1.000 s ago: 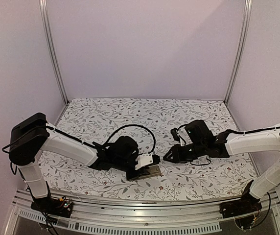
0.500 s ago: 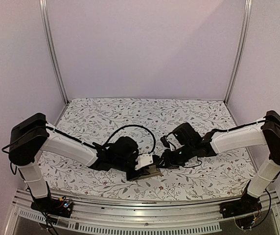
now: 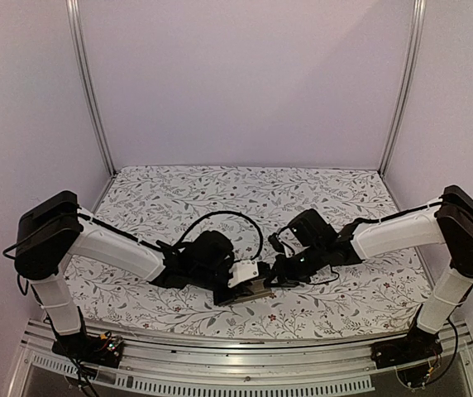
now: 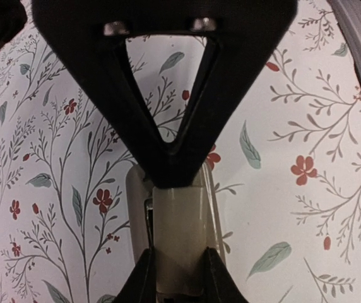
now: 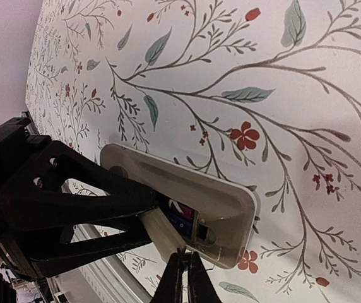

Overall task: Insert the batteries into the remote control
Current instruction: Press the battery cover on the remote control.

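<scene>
The remote control (image 5: 187, 183) lies back-up on the floral cloth, its battery bay open. The batteries (image 5: 182, 218) show as dark cylinders inside the bay. A beige cover piece (image 5: 161, 235) tilts over the bay, and my left gripper (image 4: 177, 255) is shut on it from the left. My right gripper (image 5: 184, 255) is shut, with nothing between its fingers. Its tip touches the cover's free edge at the bay. In the top view the left gripper (image 3: 249, 273) and right gripper (image 3: 271, 279) meet over the remote (image 3: 251, 293).
A floral cloth (image 3: 245, 194) covers the table. A metal rail (image 3: 236, 351) runs along the near edge, just in front of the remote. Pale walls and upright posts (image 3: 92, 91) enclose the back and sides.
The right arm has swung left to the remote and its jaws have closed. The left arm and the cover have stayed put.
</scene>
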### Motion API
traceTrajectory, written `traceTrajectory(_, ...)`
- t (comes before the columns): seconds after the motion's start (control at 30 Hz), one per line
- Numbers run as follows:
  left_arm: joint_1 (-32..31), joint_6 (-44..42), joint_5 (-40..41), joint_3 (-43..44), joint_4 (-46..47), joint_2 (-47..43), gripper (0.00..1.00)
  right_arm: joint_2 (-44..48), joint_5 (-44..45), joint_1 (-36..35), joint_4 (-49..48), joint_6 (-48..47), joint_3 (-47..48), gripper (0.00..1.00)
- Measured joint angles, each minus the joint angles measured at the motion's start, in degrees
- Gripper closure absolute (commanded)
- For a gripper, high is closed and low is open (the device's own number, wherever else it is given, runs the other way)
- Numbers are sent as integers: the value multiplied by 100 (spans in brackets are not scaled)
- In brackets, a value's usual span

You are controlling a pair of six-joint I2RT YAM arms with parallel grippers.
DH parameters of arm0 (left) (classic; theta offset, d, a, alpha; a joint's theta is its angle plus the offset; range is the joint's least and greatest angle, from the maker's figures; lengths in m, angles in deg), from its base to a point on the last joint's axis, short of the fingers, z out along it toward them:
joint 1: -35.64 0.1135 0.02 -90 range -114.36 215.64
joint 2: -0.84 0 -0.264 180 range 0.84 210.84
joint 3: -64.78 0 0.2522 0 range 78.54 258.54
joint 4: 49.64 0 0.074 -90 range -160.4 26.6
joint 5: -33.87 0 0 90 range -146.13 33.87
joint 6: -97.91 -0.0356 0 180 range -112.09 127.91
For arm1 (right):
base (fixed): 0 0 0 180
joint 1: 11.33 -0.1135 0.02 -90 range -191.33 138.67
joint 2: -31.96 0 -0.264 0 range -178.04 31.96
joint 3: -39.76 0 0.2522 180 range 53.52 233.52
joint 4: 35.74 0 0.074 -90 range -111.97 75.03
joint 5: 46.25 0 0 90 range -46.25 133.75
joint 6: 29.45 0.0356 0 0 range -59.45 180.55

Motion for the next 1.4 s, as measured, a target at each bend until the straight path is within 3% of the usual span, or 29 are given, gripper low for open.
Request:
traceTrajectory(0.43, 0, 4, 7, 0, -9, 0, 78, -76, 35, 0, 166, -17, 114, 100)
traceTrajectory(0.7, 0, 20, 52, -17, -57, 2, 54, -138, 48, -2, 184, -17, 188, 100)
traceTrajectory(1.4, 4, -20, 157, -140, -269, -20, 41, -199, 59, 2, 205, -22, 201, 100)
